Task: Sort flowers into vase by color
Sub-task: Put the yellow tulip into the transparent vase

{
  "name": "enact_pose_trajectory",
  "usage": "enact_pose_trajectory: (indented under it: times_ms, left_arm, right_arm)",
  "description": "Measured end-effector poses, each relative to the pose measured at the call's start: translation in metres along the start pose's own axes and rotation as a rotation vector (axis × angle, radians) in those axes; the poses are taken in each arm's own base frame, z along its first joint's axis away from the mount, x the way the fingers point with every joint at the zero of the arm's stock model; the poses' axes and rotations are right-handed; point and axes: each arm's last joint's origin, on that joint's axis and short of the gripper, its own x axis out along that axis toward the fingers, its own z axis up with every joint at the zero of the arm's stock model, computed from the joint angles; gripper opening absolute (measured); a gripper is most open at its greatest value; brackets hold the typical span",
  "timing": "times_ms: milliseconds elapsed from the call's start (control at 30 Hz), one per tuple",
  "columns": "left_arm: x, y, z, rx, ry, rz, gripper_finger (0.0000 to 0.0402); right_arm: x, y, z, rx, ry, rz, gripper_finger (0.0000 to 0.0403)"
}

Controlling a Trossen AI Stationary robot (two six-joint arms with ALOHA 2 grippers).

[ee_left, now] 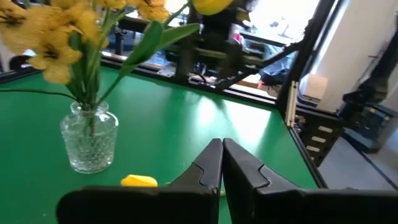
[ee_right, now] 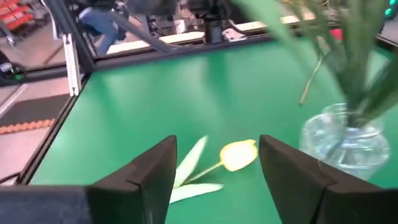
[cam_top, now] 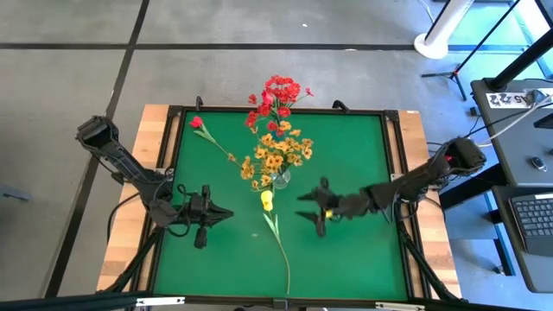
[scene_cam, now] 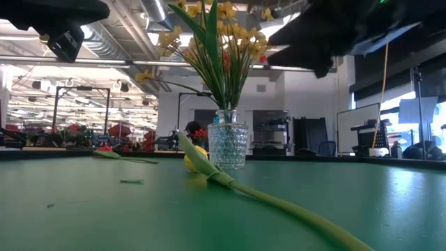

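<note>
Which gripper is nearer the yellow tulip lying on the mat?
The right. The right gripper hangs open just beside the yellow tulip, on its right in the high view. The left gripper sits shut slightly farther off on the other side.

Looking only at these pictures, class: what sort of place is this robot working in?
Probably a robotics lab or workshop hall. The green table stands on bare concrete; a desk with a laptop sits beside it; exposed ceiling ducts and a long open room show behind the glass vase.

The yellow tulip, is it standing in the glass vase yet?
No, the yellow tulip lies flat on the green mat beside the glass vase.
</note>
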Motion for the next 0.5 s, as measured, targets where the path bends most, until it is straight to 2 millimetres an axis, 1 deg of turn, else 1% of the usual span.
enact_pose_trajectory:
  times_ms: [133, 233, 333, 433, 500]
  left_arm:
    - [0.000, 0.001, -0.001, -0.015, -0.003, 0.032, 0.0007]
    - [0.000, 0.001, -0.001, -0.034, -0.002, 0.037, 0.0007]
    - [0.000, 0.001, -0.001, -0.037, -0.002, 0.036, 0.0007]
    - [0.000, 0.001, -0.001, -0.038, -0.001, 0.036, 0.0007]
    - [0.000, 0.001, -0.002, -0.041, 0.002, 0.035, 0.0007]
  right_arm:
    - [0.011, 0.043, -0.001, -0.032, -0.020, -0.006, 0.0220]
    - [0.029, 0.070, -0.004, -0.055, 0.005, -0.009, 0.0220]
    - [0.055, 0.085, -0.013, -0.041, 0.076, -0.036, 0.0220]
    - [0.079, 0.094, -0.027, 0.030, 0.188, -0.065, 0.0220]
    - [0.091, 0.099, -0.033, 0.077, 0.256, -0.081, 0.0222]
